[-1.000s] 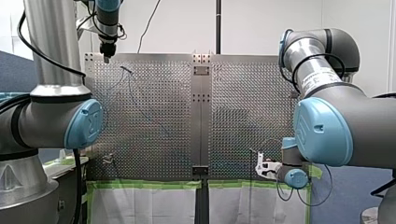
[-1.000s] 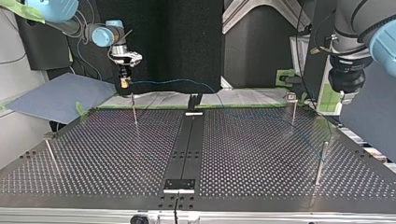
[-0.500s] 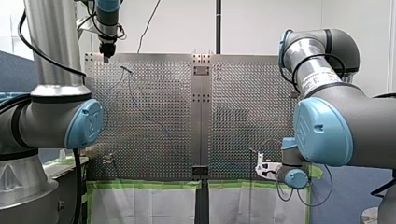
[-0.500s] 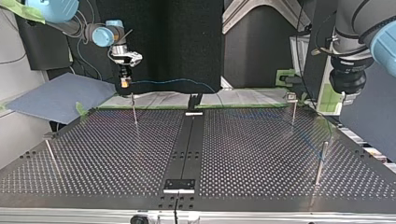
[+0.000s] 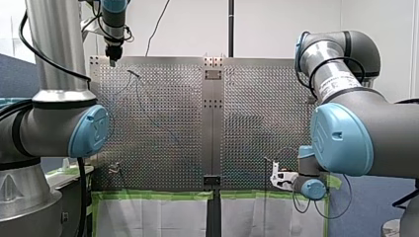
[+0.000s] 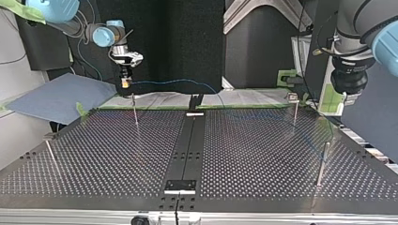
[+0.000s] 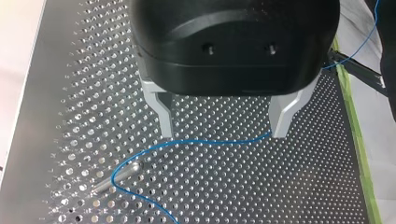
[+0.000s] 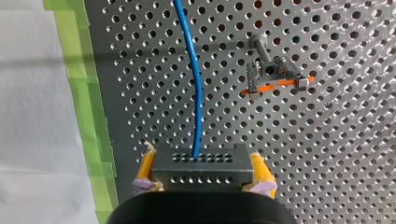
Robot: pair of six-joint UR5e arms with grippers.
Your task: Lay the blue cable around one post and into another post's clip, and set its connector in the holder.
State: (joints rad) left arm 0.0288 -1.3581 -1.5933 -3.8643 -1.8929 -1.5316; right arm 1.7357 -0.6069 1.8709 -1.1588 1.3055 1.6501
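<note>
Blue cable [image 8: 196,93] runs ahead from the connector [image 8: 201,169] gripped in my right gripper's [image 8: 201,154] yellow-padded fingers [image 8: 259,170], in the top view's upper left. Clipping seems the step in hand: the cable must shift sideways into the clip post [image 8: 273,77] beside it. My left gripper's [image 7: 223,133] fingers [image 7: 161,109] gape empty above the perforated metal bench [image 6: 263,154]; white wall [image 5: 276,29] beyond.

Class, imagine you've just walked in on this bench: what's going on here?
My right gripper is shut on the dark connector near the taped edge of the perforated table. The blue cable trails from the connector across the table. A post with an orange-marked clip stands beside the cable and is not holding it. My left gripper hangs open over the cable, near a plain post. The connector is not yet set down.
</note>
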